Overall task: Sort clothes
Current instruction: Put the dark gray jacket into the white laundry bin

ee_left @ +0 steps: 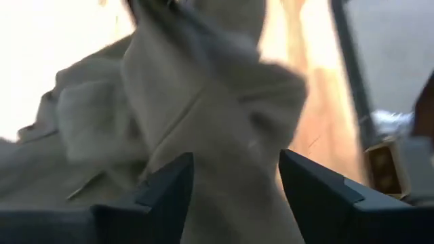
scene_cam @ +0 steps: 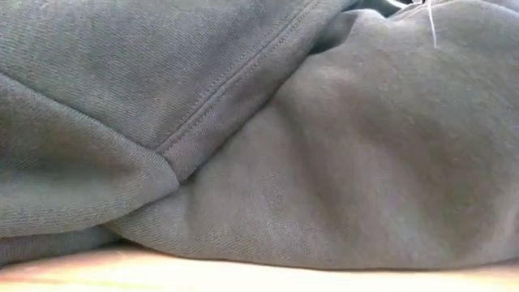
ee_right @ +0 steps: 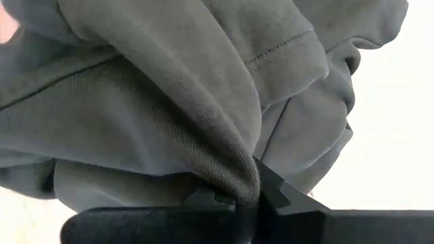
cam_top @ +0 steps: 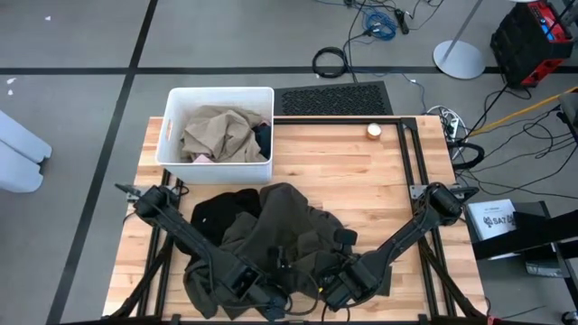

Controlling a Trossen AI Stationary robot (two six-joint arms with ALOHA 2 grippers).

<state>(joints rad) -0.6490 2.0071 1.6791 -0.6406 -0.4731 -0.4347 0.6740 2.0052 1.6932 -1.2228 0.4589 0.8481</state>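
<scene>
An olive-brown garment [cam_top: 289,235] lies crumpled on the near middle of the table and fills the low view [scene_cam: 324,162]. A black garment [cam_top: 221,212] lies against its left side. My left gripper [cam_top: 271,307] is at the garment's near edge. It is open, with olive cloth [ee_left: 237,169] standing in the gap between its fingers. My right gripper [cam_top: 330,298] is beside it and is shut on the olive garment. A tan-beige garment [cam_top: 217,131], a dark blue one [cam_top: 262,135] and a bit of pink [cam_top: 203,157] lie in the white bin [cam_top: 217,90]. My left gripper has olive cloth between its open fingers [ee_left: 166,193]; I cannot tell whether they touch it. My right gripper pinches a fold of the olive garment [ee_right: 234,176] between its two fingers, at the garment's near edge. The cloth bunches and spreads out beyond the fingertips, slack.
The white bin stands at the table's far left corner. A small round object [cam_top: 374,130] sits near the far edge, right of the middle. Bare wood [cam_top: 379,181] shows on the table's right half. Black frame rails [cam_top: 411,153] run along the right side.
</scene>
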